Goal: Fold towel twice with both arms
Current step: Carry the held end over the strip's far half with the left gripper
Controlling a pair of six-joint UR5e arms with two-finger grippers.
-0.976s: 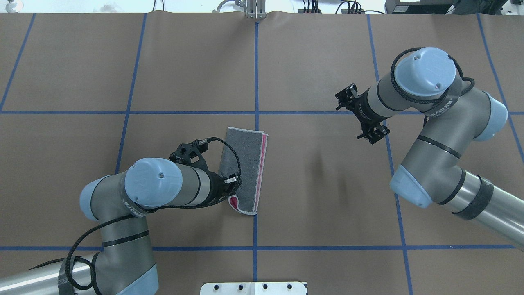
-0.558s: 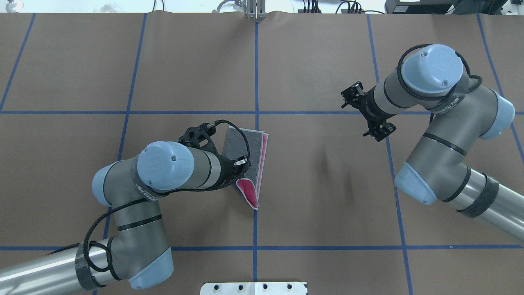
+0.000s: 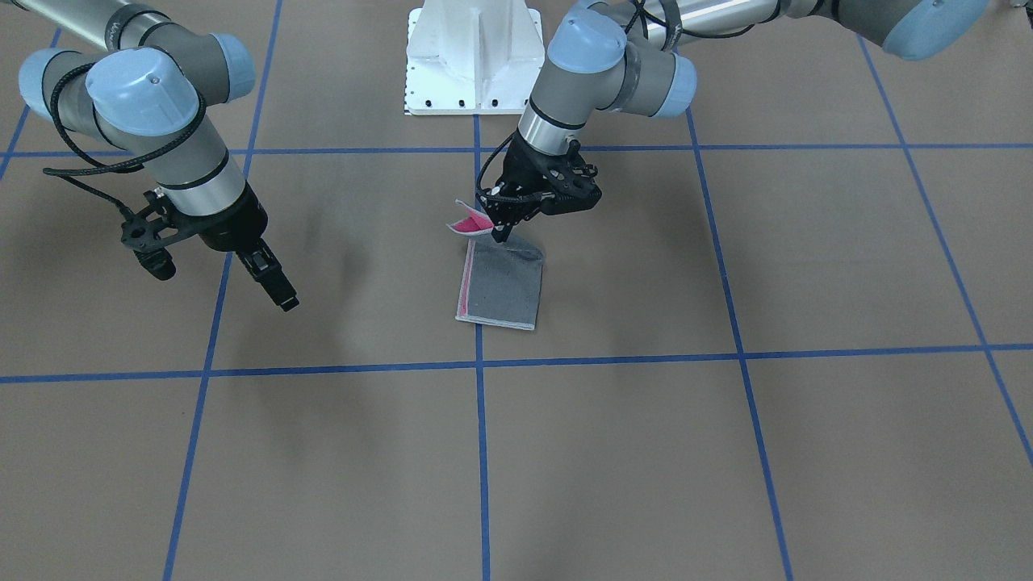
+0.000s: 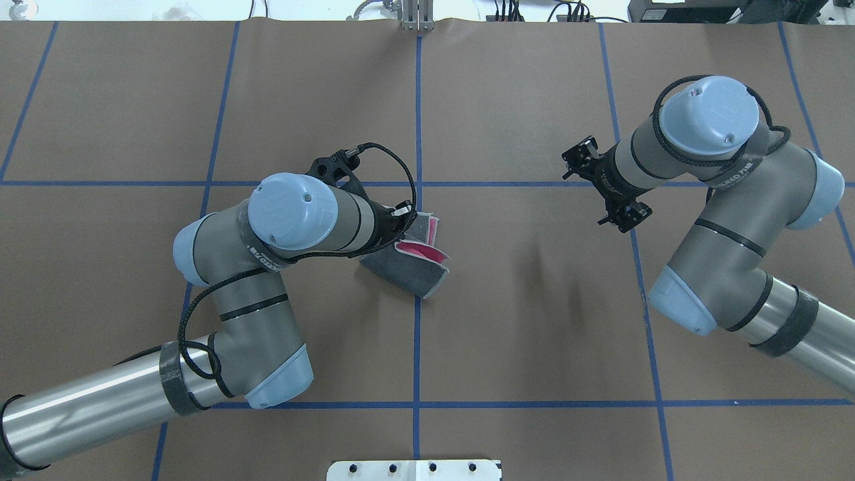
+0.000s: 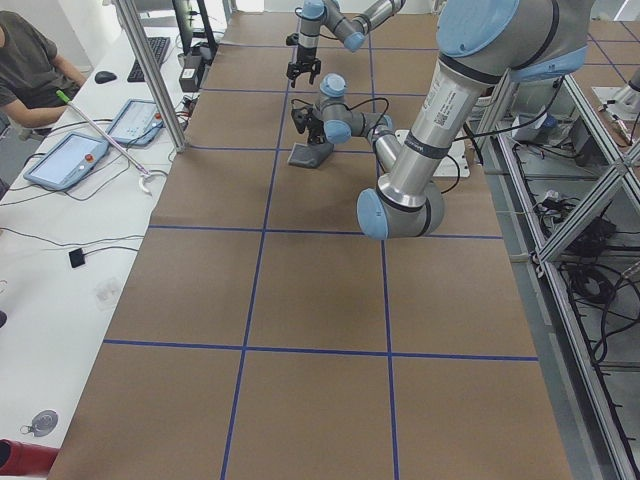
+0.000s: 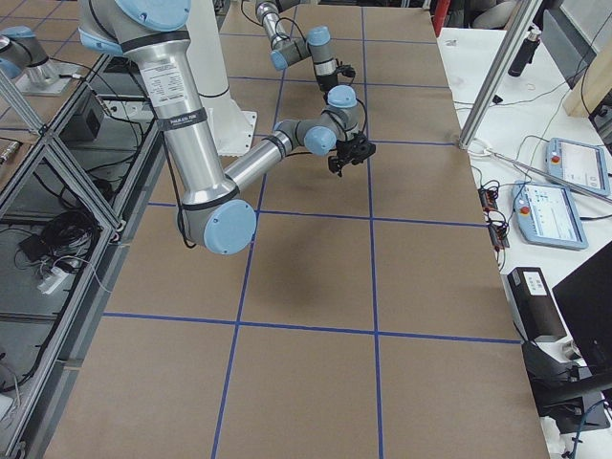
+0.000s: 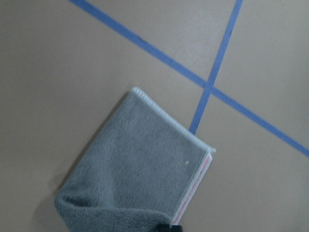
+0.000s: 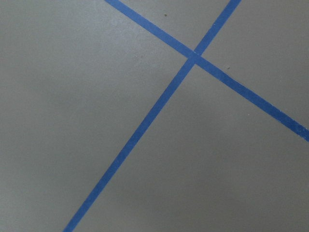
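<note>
**One-Handed Lift Puts the Second Fold at Risk**

The biggest worry from where I stand is that only the left arm [image 3: 597, 56] is doing any work. The right arm [image 3: 153, 89] hangs well apart over bare table. Its right gripper [image 3: 278, 292] touches nothing, and its jaws stand wide open.

The towel [image 3: 507, 282] lies near the middle of the table [image 3: 807, 452], across a blue tape line [image 3: 478, 452], already a narrow folded strip. The left gripper [image 3: 498, 232] has its jaws pinched on the end nearest the robot and holds that end raised, with the pink face [image 4: 417, 250] curling open.

With a single pinch point, the free corner is likely to sag or twist, and the fold would land crooked. The stacked layers could also part if the jaws caught only some of them. The resting end might slide on the paper rather than stay put.

The table cover is smooth, matte brown paper, so I expect it to offer little grip. The arms are hard silver-grey tubes with rounded pale blue caps. The towel is soft, nubby terry, limp and slumping at the lifted bend, grey on the outside. Its stitched border [image 7: 169, 121] is a thin, pale, ridged edge.
</note>
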